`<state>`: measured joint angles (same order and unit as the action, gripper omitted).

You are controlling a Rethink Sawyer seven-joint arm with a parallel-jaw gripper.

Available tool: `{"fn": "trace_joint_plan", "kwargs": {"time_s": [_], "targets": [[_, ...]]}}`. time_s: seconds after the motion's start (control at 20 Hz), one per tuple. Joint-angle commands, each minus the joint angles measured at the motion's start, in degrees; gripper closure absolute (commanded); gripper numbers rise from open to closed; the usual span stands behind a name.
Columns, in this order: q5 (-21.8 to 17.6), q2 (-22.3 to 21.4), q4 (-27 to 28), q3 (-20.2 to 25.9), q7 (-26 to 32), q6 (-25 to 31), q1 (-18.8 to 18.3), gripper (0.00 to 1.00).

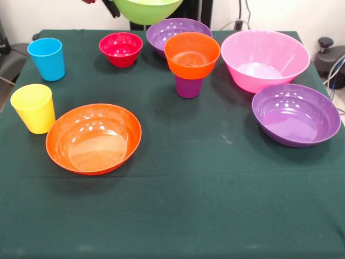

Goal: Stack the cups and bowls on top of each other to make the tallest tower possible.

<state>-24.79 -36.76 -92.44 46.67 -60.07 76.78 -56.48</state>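
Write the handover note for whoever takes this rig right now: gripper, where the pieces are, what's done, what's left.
Gripper: at the top edge, carrying the green bowl in the air; only part of it shows.
Tower so far: small orange bowl sits upright on the purple cup, mid-table.
Loose on the green cloth: blue cup, yellow cup, red bowl, wide orange bowl, pink bowl, a purple bowl at the right, another purple bowl behind the tower.
Done: one bowl stacked.
Left: place the green bowl, then stack everything else.
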Motion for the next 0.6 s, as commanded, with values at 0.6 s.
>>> {"fn": "trace_joint_plan", "kwargs": {"time_s": [0.6], "targets": [[2.0, 1.1, -14.6, -2.1, -7.2, -18.4, 2.0, 1.0]]}}
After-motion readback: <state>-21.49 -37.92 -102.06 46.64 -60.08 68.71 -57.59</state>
